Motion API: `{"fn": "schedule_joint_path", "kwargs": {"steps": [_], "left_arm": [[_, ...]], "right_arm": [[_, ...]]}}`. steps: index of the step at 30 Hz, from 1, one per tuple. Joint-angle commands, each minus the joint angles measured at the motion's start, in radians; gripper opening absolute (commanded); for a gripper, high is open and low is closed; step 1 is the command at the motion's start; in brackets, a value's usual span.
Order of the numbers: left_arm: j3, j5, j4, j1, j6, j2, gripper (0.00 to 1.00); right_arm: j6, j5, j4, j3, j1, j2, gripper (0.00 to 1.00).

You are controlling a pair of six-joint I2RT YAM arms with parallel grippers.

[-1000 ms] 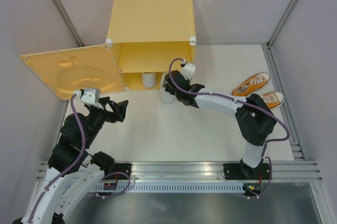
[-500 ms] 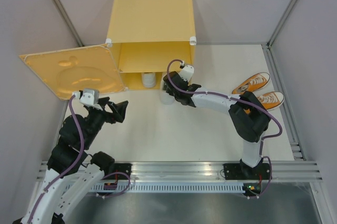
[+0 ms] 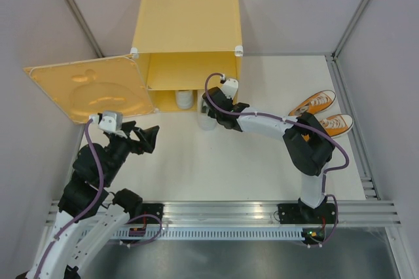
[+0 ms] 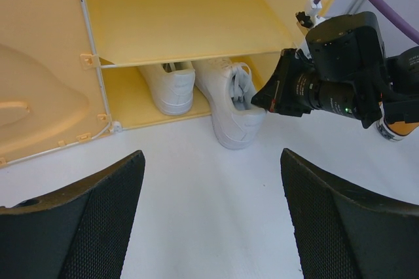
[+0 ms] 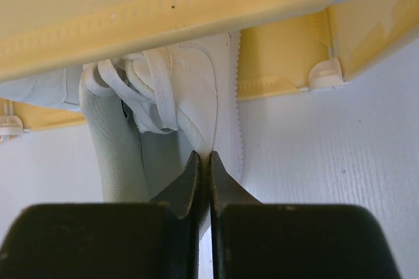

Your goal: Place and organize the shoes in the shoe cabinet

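The right gripper [image 5: 203, 161] is pressed together on the thin collar edge of a white sneaker [image 4: 229, 102], pinching it just behind the laces. That is a sensible hold: the fabric rim is the one part of the shoe narrow enough for the fingers, and from there the shoe can be pushed toe-first. This sneaker lies with its toe inside the lower compartment of the shoe cabinet [image 3: 188, 17] and its heel out on the table [image 3: 216, 167], so it looks only partly stowed. The other white sneaker [image 4: 169, 86] sits just beside it on its left, further in under the shelf [image 4: 177, 23], which suggests the pair is being lined up side by side.

The left gripper [image 4: 211, 181] hangs spread wide and holds nothing, well apart from the shoes and facing the opening. It is probably kept back to leave the right arm room. The door [image 3: 85, 92] stands swung fully open to the left, out of the way of the cabinet mouth.

The two orange sneakers [image 3: 313, 102] lie together on the right side of the table, toes pointing away from the cabinet, near the right arm's elbow and not yet put away. The compartment above the shelf shows no shoes.

The table is a flat, matte white board with a metal rail [image 3: 222, 210] along its near edge where the arms are bolted. Plain pale grey walls [image 3: 294, 4] close in the back and both sides, and the light is even
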Motion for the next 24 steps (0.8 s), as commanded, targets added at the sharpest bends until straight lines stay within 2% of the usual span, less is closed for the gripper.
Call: {"fn": "schedule_joint_path", "kwargs": {"steps": [1,24], "left_arm": [[-0.008,0.005,0.037,-0.008,0.017,-0.008,0.88],[-0.010,0.003,0.037,-0.020,0.017,-0.016,0.88]], "right_arm": [[-0.063,-0.040,0.015,0.054,0.003,0.013,0.01],[0.064,0.051,0.061,0.113,-0.014,0.025,0.01]]}}
